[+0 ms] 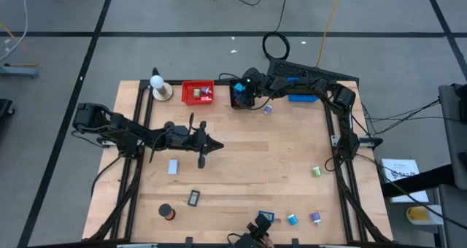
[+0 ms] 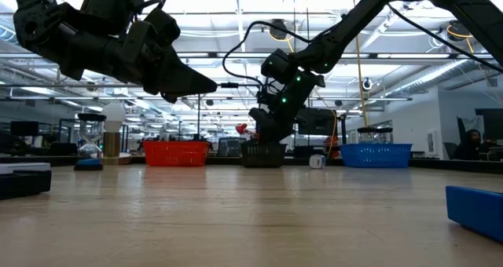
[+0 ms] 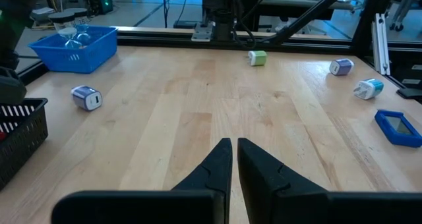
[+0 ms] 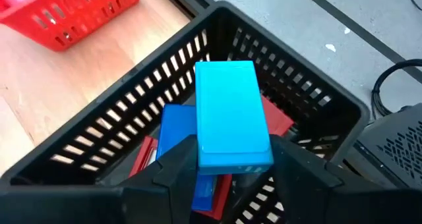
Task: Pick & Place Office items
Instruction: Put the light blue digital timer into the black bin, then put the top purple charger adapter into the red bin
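Right gripper [image 4: 234, 159] reaches down over the black bin [image 4: 310, 105], fingers around a light-blue block [image 4: 231, 112] above red and blue pieces inside. Left gripper [image 3: 234, 159] fully closed, empty, hovering mid-table.

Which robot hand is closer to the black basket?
Right. The right gripper hangs over the black basket, fingers around a light-blue block. The left gripper waits mid-table, far away.
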Motion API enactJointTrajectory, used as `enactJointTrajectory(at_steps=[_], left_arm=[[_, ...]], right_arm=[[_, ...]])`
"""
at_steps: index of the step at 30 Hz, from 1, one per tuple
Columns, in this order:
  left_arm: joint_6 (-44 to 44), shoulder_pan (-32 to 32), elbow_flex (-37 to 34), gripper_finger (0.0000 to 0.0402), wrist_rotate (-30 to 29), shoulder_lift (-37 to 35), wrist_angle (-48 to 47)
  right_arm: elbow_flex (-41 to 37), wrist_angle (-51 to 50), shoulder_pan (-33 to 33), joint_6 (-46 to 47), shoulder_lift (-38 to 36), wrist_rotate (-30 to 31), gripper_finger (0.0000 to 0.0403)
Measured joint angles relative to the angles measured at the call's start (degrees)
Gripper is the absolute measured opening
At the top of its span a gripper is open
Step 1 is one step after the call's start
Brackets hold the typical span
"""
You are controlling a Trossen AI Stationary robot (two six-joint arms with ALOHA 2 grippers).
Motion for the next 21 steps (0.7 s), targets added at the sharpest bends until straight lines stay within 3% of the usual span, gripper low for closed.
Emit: enactJointTrajectory(at_steps=[7, 17, 21], left_arm=[[0.0, 0.0, 0.0, 0.0031, 0.0, 0.0, 0.0], [0.0, 0.0, 0.0, 0.0031, 0.0, 0.0, 0.0], [0.0, 0.0, 0.0, 0.0031, 0.0, 0.0, 0.0]], right_arm=[[0.0, 0.2, 0.0, -0.1, 0.0, 0.4, 0.0174], [0.0, 0.2, 0.1, -0.3, 0.0, 0.6, 0.0235], [0.0, -2.0, 0.4, -0.7, -2.5, 0.5, 0.0236]])
